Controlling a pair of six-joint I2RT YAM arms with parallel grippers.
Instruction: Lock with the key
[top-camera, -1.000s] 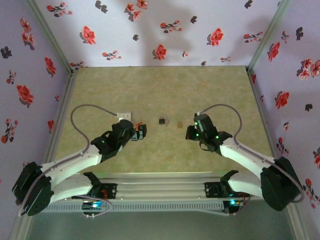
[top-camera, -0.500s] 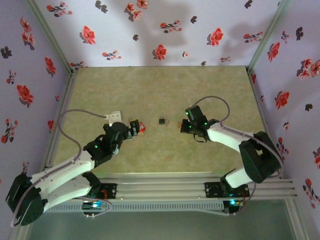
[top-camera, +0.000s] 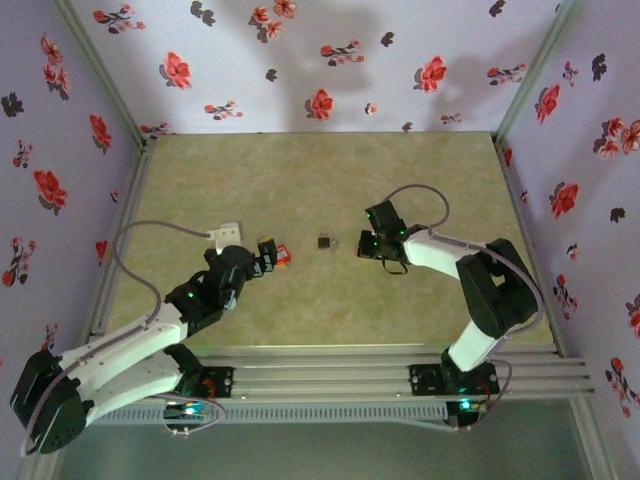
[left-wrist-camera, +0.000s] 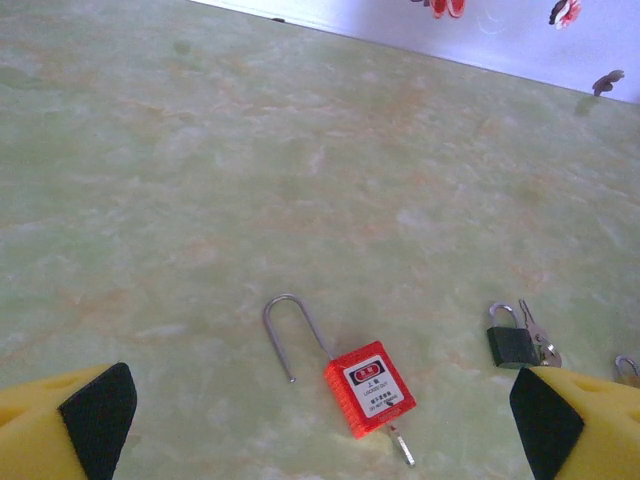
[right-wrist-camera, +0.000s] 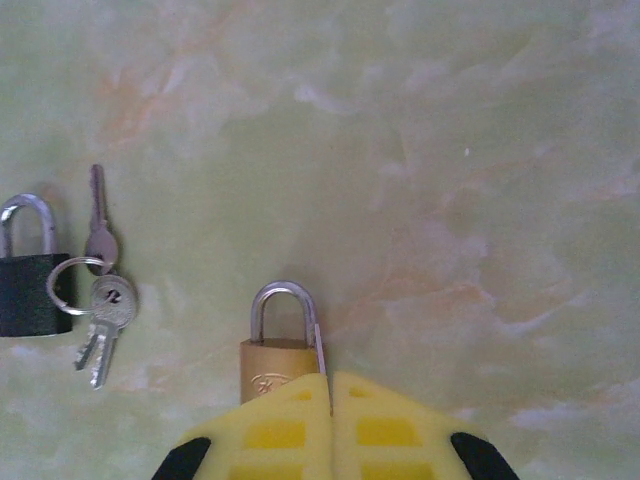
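A: L gripper (left-wrist-camera: 322, 418) first. What's its state?
B: Wide open, well above the table (top-camera: 300, 180). Black pads (left-wrist-camera: 98, 415) far apart, nothing clasped. The red padlock (left-wrist-camera: 368, 390) lies flat, seen btw the fingers, touching neither.
A: How's that padlock?
B: Its shackle (left-wrist-camera: 284, 297) is up, short leg free of the body. A small metal stub (left-wrist-camera: 402, 447) sticks out of the bottom end. Too small to tell if it's a key.
A: R gripper (right-wrist-camera: 330, 395)?
B: Clenched, yellow fingers pressed tog., a thin key edge-on btw them. The tips sit at the body of the brass padlock (right-wrist-camera: 275, 362) and cover its lower part. Touching or just above, can't tell. Its shackle pts away from the gripper.
A: And the other keys?
B: The keys (right-wrist-camera: 110, 300) are on a ring, flat on the table just beside the black padlock (right-wrist-camera: 28, 290), on the side toward the brass one. The ring overlaps that padlock's edge. In the top view the pair sits btw the red padlock and the R gripper, apart from both.
A: Farther out?
B: Bare green-marbled table, then the floral wall (top-camera: 300, 60).
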